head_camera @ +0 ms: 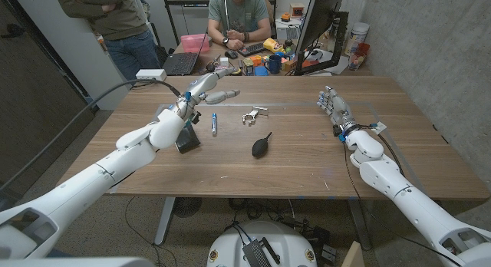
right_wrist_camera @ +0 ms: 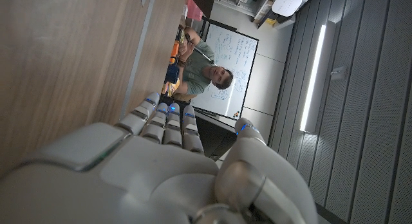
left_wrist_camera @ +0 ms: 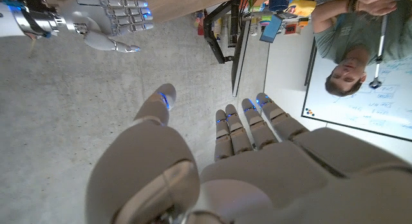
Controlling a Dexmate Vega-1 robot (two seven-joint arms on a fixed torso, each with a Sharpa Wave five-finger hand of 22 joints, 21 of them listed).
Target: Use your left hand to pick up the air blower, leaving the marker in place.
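A black air blower (head_camera: pixel 261 145) lies near the middle of the wooden table (head_camera: pixel 307 163). A blue and white marker (head_camera: pixel 214 123) lies to its left and farther back. My left hand (head_camera: pixel 205 87) hovers above the table behind the marker, fingers spread and holding nothing; its fingers (left_wrist_camera: pixel 248 124) reach out straight in the left wrist view. My right hand (head_camera: pixel 334 106) stands at the right side of the table, fingers pointing level toward the back and apart, empty; it also appears in the left wrist view (left_wrist_camera: pixel 112 21) and in its own view (right_wrist_camera: pixel 161 153).
A small silver metal part (head_camera: pixel 253 113) lies behind the blower. A dark block (head_camera: pixel 186 138) sits under my left forearm. Two people (head_camera: pixel 239 14) are behind the table, beside a cluttered desk with a laptop (head_camera: pixel 180 63).
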